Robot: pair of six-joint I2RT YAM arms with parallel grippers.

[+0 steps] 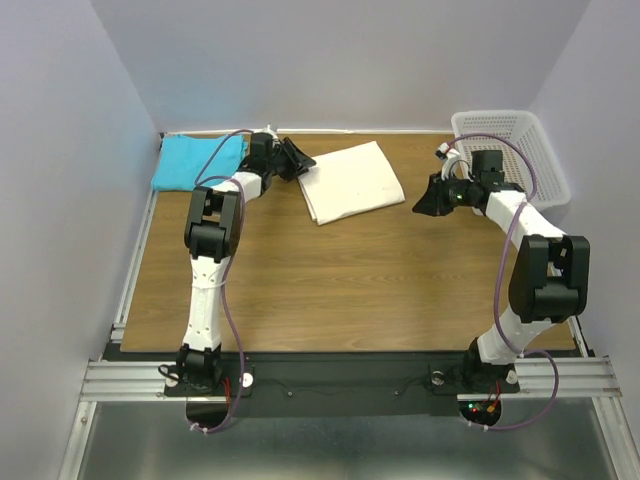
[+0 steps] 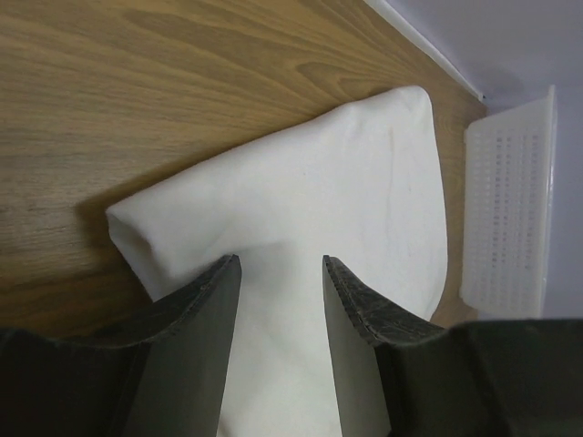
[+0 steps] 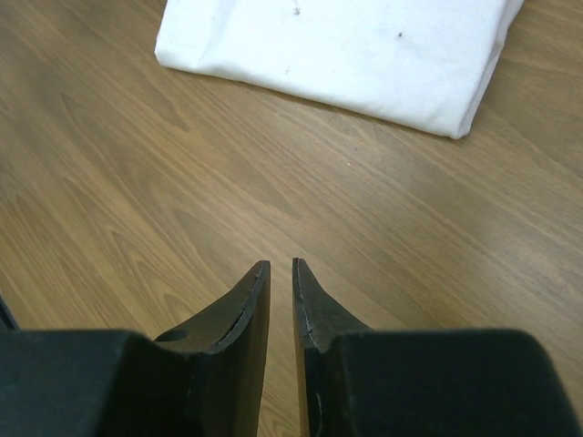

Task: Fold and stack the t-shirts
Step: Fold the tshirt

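Cream-white t-shirt [image 1: 350, 182], folded flat, at the far middle of the wooden table [image 1: 350, 290]. Turquoise t-shirt [image 1: 195, 162], folded, in the far left corner, well apart. Left gripper [image 1: 297, 158] over the white shirt's left edge, jaws apart, nothing pinched. Right gripper [image 1: 437, 197] beside the shirt's right edge, above bare wood, jaws barely parted, empty. White mesh basket [image 1: 510, 150] at far right.
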